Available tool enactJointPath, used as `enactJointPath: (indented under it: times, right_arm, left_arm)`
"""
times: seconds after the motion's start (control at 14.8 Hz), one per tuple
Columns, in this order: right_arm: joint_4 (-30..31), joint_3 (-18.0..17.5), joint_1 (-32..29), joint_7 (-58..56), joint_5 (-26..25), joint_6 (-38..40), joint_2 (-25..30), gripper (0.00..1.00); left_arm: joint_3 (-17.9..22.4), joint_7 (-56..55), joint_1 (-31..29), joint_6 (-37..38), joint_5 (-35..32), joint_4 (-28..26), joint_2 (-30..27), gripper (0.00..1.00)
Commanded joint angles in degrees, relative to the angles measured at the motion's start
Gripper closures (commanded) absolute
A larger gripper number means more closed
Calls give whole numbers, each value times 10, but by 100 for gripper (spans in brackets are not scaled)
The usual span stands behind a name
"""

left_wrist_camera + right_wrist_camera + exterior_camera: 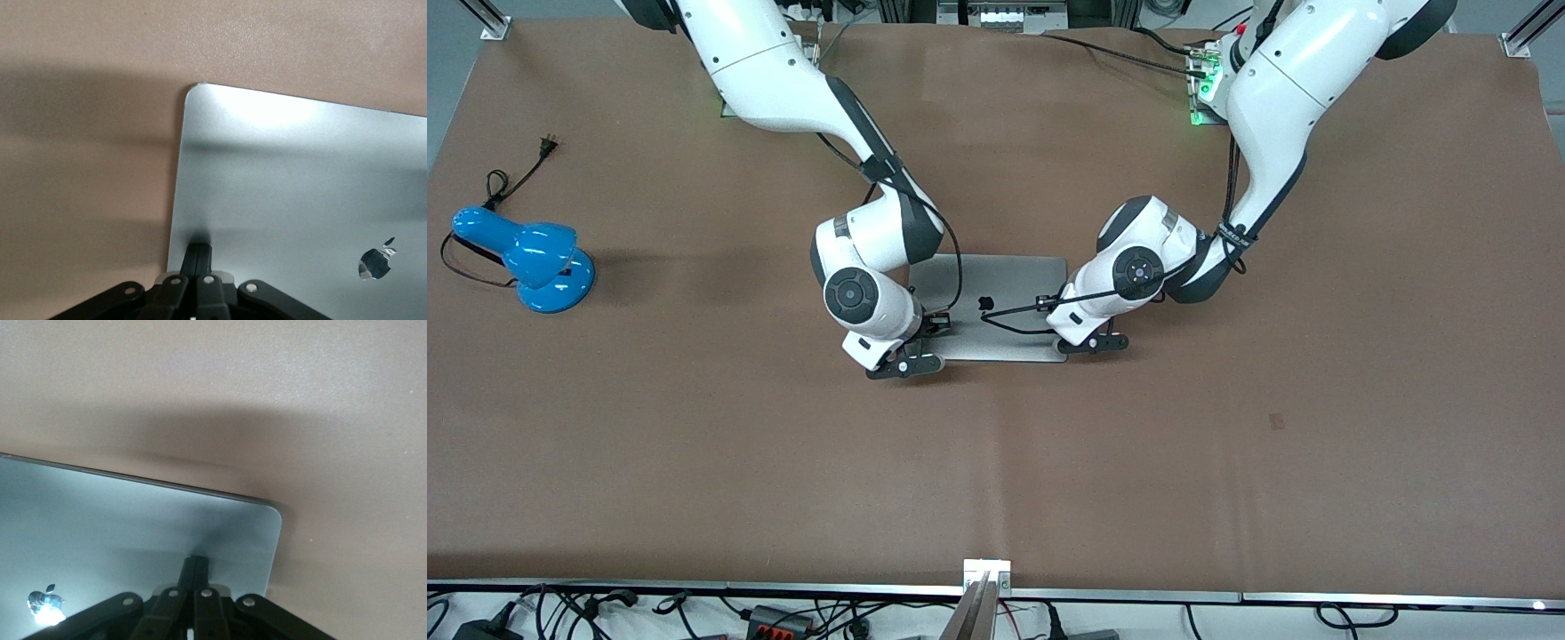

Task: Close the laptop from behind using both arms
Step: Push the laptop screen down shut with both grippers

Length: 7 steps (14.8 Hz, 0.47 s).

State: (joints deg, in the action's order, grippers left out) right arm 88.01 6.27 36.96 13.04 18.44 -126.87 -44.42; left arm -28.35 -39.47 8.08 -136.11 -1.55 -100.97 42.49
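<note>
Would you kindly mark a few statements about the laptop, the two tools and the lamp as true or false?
1. The laptop lies shut, lid down flat. True.
2. The left tool presses on the lid with its fingers together. True.
3. The right tool hangs over bare table, away from the laptop. False: it touches the lid near a corner.
4. A red desk lamp stands on the laptop. False: the blue desk lamp stands on the table, toward the right arm's end.
5. The apple logo shows on the lid. True.
</note>
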Motion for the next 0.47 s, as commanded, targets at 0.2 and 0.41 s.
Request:
enactJointPath:
  times: [0.2,0.41]
  right_arm:
    - [-12,1,0,2,-14,-5,-9,100]
    - [-20,20,7,2,-20,1,6,100]
  left_arm:
    - [7,-11,6,-8,-21,9,8,100]
    - [6,-11,-3,11,-21,9,-10,100]
